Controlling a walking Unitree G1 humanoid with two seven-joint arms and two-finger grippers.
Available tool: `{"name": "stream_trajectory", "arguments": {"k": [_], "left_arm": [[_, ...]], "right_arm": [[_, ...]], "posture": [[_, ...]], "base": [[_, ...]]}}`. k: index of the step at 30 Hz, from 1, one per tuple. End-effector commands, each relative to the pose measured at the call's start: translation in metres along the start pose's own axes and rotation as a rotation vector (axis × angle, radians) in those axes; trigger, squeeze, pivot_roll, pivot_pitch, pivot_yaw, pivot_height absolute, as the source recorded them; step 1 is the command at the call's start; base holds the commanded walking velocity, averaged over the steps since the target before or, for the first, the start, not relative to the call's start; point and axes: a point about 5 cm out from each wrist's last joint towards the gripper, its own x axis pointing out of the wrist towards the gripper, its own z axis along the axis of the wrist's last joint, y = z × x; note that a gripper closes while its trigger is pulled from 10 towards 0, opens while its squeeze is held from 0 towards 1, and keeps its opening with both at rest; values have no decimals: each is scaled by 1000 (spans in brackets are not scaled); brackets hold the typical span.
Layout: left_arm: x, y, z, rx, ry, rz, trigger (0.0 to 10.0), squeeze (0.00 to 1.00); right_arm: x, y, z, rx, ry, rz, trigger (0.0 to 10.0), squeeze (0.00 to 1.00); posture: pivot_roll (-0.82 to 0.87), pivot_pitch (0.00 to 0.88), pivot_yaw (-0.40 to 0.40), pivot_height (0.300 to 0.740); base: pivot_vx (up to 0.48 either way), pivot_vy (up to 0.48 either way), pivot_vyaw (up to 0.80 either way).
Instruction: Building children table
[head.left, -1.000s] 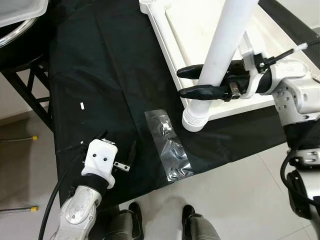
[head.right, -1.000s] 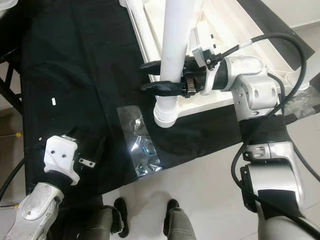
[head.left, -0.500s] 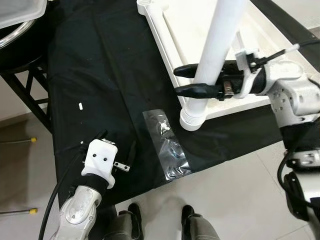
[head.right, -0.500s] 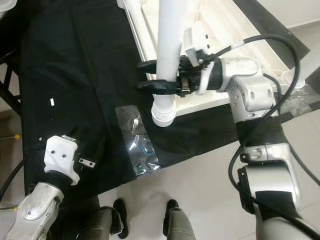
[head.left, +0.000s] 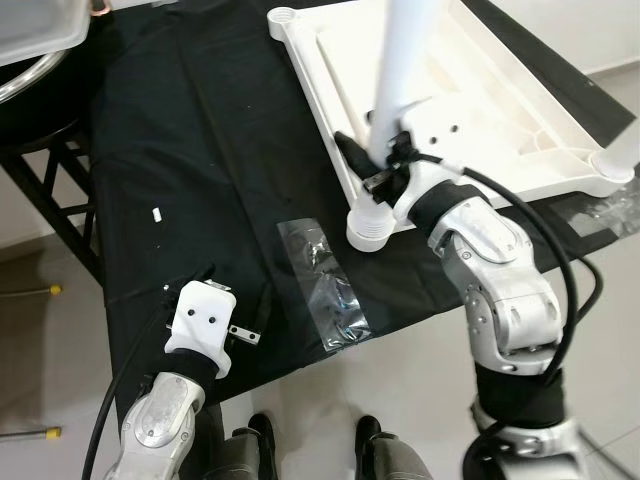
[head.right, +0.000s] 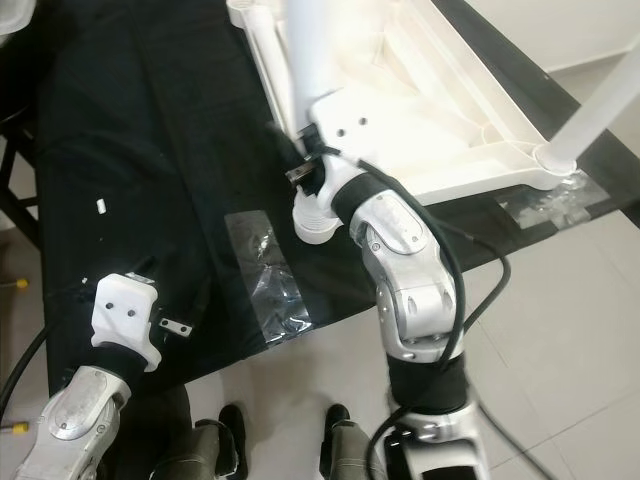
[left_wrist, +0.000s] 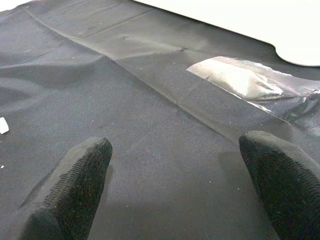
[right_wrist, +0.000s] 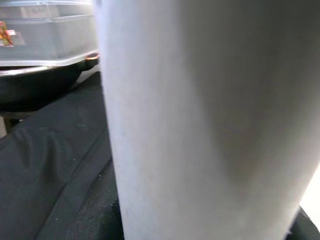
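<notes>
Black cloth covers the work surface above a tiled floor. Nearest, the left gripper rests spread on bare cloth, beside a clear plastic bag near the front edge. Farther in, the right gripper appears clamped around the white table leg, seating it in the upturned tabletop's near corner; next probably comes twisting it home.

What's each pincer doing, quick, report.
Left pincer: open, empty, on the black cloth.
Right pincer: at the white table leg; grip cannot be told.
</notes>
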Motion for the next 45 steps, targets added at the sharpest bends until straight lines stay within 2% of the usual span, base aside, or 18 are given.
{"name": "stream_trajectory", "arguments": {"k": [1, 14, 18, 20, 21, 23, 25, 26, 27, 29, 30, 32, 34, 35, 38, 42, 43, 45], "left_arm": [[-3, -1, -7, 5, 29, -1, 10000, 0], [-1, 0, -6, 0, 17, -4, 10000, 0], [11, 20, 3, -51, -9, 48, 10000, 0], [24, 40, 24, -60, -83, 60, 10000, 0], [24, 40, 24, -60, -83, 60, 10000, 0], [38, 63, 52, -53, -178, 60, 10000, 0], [38, 63, 52, -53, -178, 60, 10000, 0], [45, 74, 69, -67, -230, 43, 10000, 0], [45, 74, 69, -67, -230, 43, 10000, 0], [59, 91, 114, -150, -352, -105, 10000, 0], [59, 91, 114, -150, -352, -105, 10000, 0], [63, 91, 137, -182, -408, -226, 10000, 0], [69, 82, 169, -213, -480, -422, 10000, 0], [69, 82, 169, -213, -480, -422, 10000, 0], [81, 62, 199, -238, -529, -640, 10000, 0], [87, 52, 211, -247, -538, -740, 10000, 0], [90, 44, 218, -248, -533, -826, 10000, 0], [90, 44, 218, -248, -533, -826, 10000, 0]], "right_arm": [[-6, -6, -46, 49, 229, -65, 10000, 0], [-14, 15, -43, 89, 248, -168, 10000, 0], [-13, 14, -43, 94, 236, -176, 10000, 0], [-12, 14, -43, 94, 233, -178, 10000, 0], [-12, 14, -43, 94, 233, -178, 10000, 0], [-11, 15, -43, 97, 231, -176, 10000, 0], [-11, 15, -43, 97, 231, -176, 10000, 0], [-10, 16, -43, 100, 231, -174, 10000, 0], [-10, 16, -43, 100, 231, -174, 10000, 0], [-8, 19, -42, 104, 227, -168, 10000, 0], [-8, 19, -42, 104, 227, -168, 10000, 0], [-6, 20, -43, 107, 225, -162, 10000, 0], [-3, 23, -43, 108, 221, -145, 10000, 0], [-3, 23, -43, 108, 221, -145, 10000, 0], [7, 29, -41, 102, 203, -80, 10000, 0], [13, 33, -36, 98, 179, -38, 10000, 0], [18, 35, -29, 92, 151, -17, 10000, 0], [18, 35, -29, 92, 151, -17, 10000, 0]], "posture": [[54, 374, 8, 740], [61, 342, 5, 740], [65, 328, 8, 740], [72, 323, 6, 740], [72, 323, 6, 740], [84, 315, 6, 740], [84, 315, 6, 740], [89, 308, 2, 740], [89, 308, 2, 740], [87, 298, -1, 740], [87, 298, -1, 740], [87, 290, -3, 740], [87, 279, -6, 740], [87, 279, -6, 740], [83, 258, -11, 740], [80, 254, -9, 740], [76, 246, -8, 740], [76, 246, -8, 740]], "base": [[0, 0, 0], [0, 0, 0], [0, 0, 0], [0, 0, 0], [0, 0, 0], [0, 0, 0], [0, 0, 0], [0, 0, 0], [0, 0, 0], [0, 0, 0], [0, 0, 0], [0, 0, 0], [0, 0, 0], [0, 0, 0], [0, 0, 0], [0, 0, 0], [0, 0, 0], [0, 0, 0]]}}
